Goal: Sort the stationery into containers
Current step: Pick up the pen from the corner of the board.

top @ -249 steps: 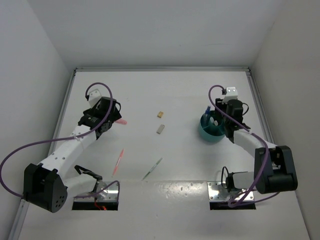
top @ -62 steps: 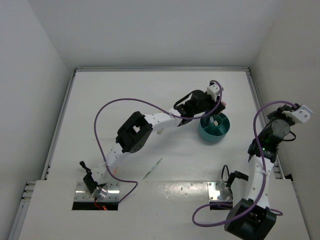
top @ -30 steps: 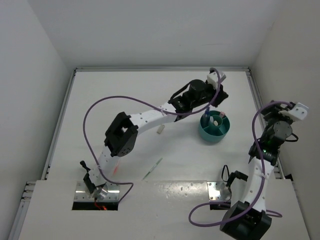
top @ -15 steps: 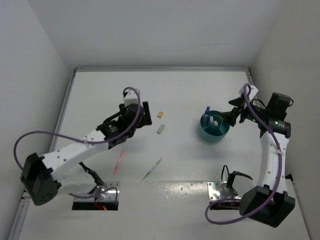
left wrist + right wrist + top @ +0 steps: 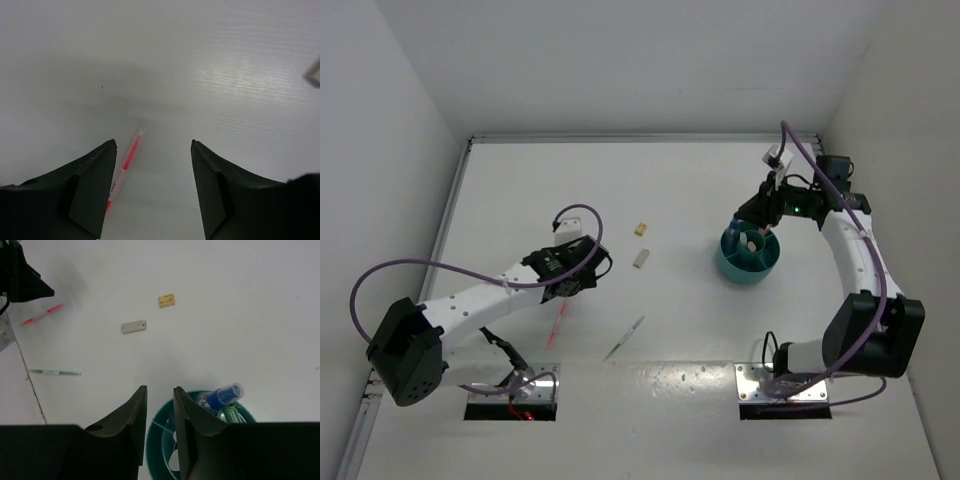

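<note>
**White table, small spots of colour**

The table is plain white. On it lie a pink pen, a pale green pen, a grey eraser and a yellow eraser. The cup is teal; a blue-clear pen and a green marker show inside. The left gripper and right gripper are black, and the cables are purple

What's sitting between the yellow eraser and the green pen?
The grey eraser. The top view shows it just below the yellow eraser, with the green pen farther down.
</note>
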You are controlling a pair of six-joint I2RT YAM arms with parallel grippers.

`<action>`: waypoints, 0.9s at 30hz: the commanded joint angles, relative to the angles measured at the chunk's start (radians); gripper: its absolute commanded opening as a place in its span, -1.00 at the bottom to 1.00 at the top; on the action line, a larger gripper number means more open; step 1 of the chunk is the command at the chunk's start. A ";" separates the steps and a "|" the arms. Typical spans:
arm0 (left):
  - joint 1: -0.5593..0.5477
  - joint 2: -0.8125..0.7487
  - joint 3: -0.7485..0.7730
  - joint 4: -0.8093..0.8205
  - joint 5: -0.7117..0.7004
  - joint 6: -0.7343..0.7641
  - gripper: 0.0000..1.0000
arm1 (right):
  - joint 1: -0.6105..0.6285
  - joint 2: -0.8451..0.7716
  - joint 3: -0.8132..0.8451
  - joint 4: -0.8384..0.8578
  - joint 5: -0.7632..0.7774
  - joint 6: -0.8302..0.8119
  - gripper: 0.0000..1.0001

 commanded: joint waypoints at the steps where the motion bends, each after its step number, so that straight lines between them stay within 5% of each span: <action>1: 0.045 0.005 -0.009 -0.037 0.006 -0.046 0.33 | 0.005 -0.012 0.027 0.066 0.033 0.073 -0.43; 10: 0.227 0.083 -0.078 0.069 0.240 -0.014 0.11 | -0.006 -0.077 -0.046 0.170 0.078 0.150 -0.38; 27: 0.227 0.102 -0.167 0.092 0.330 -0.005 0.13 | -0.015 -0.107 -0.086 0.211 0.096 0.159 -0.38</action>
